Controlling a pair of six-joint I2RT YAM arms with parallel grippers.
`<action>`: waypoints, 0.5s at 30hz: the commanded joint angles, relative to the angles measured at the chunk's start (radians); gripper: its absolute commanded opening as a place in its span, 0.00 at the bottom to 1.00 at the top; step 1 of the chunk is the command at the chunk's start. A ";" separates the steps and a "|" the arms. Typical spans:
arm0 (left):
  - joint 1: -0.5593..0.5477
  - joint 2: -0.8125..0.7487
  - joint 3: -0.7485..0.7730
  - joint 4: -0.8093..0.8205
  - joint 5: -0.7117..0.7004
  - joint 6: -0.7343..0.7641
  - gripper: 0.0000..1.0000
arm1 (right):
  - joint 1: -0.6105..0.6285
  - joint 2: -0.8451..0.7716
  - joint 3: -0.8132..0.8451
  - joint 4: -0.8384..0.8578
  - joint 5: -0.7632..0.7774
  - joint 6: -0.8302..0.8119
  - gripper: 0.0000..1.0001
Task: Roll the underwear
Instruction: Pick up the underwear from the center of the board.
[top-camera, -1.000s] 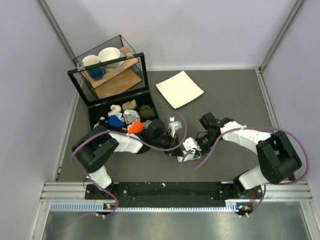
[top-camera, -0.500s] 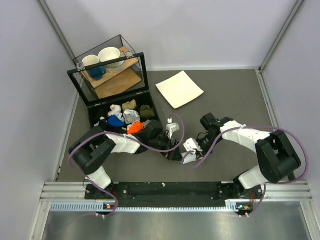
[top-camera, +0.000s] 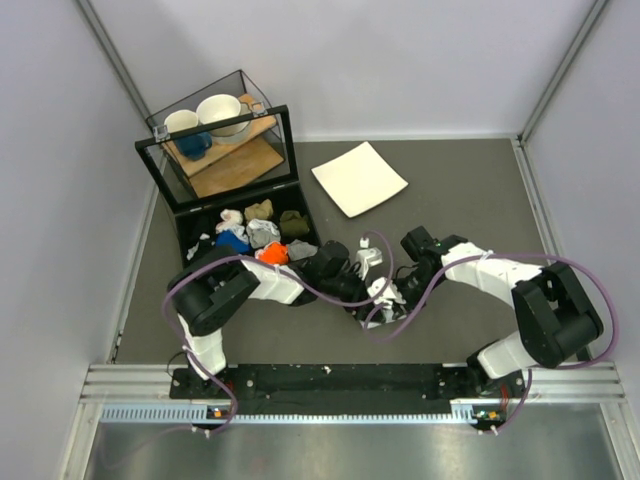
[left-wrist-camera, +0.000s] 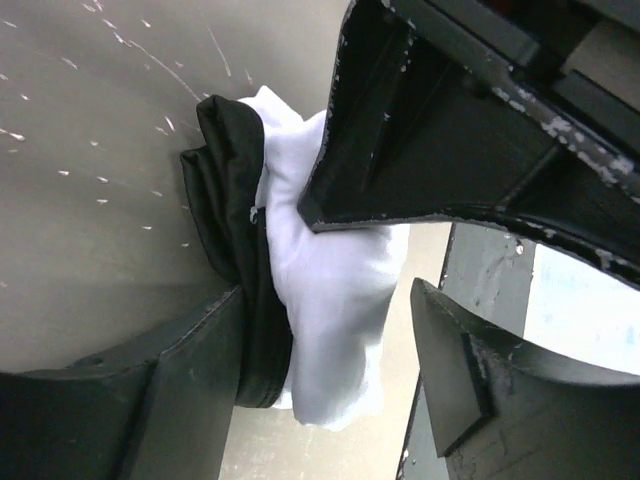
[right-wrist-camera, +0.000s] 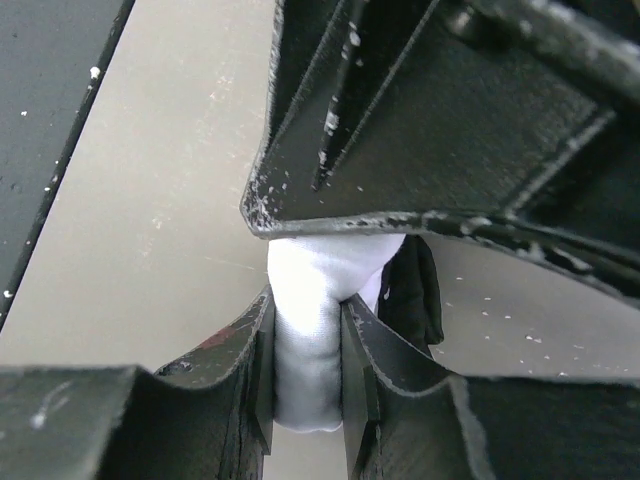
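Presently, one item: the underwear (left-wrist-camera: 330, 270), white soft fabric with a black band (left-wrist-camera: 225, 210) along one edge, gathered into a narrow upright bundle on the grey table (top-camera: 470, 190), in front of the two arm bases and well apart from the white square plate (top-camera: 359, 178). Right gripper (right-wrist-camera: 305, 335): clenched on the bundle, white cloth squeezed thin between both fingers and bulging above them. Left gripper (left-wrist-camera: 330, 310): released, jaws standing apart around the same bundle, the black band resting against one finger and a clear gap on the other side. Step in hand, by judgement: re-gripping so that the roll can be turned further. To do it well, the left jaws should likely close low on both the band and the white layers together, taking all the folds, before the right grip loosens; releasing first would probably let the thin cloth spring open. The wrap should be kept tight and even, with no loose corner trailing.
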 joint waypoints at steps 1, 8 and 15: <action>-0.011 0.059 -0.024 -0.043 -0.050 -0.006 0.66 | -0.004 0.008 -0.056 -0.116 0.110 0.021 0.13; -0.014 0.064 -0.023 -0.022 -0.024 -0.025 0.19 | -0.004 -0.010 -0.052 -0.110 0.110 0.043 0.14; -0.011 -0.050 -0.047 -0.014 -0.041 -0.028 0.07 | -0.037 -0.085 0.098 -0.145 0.125 0.287 0.48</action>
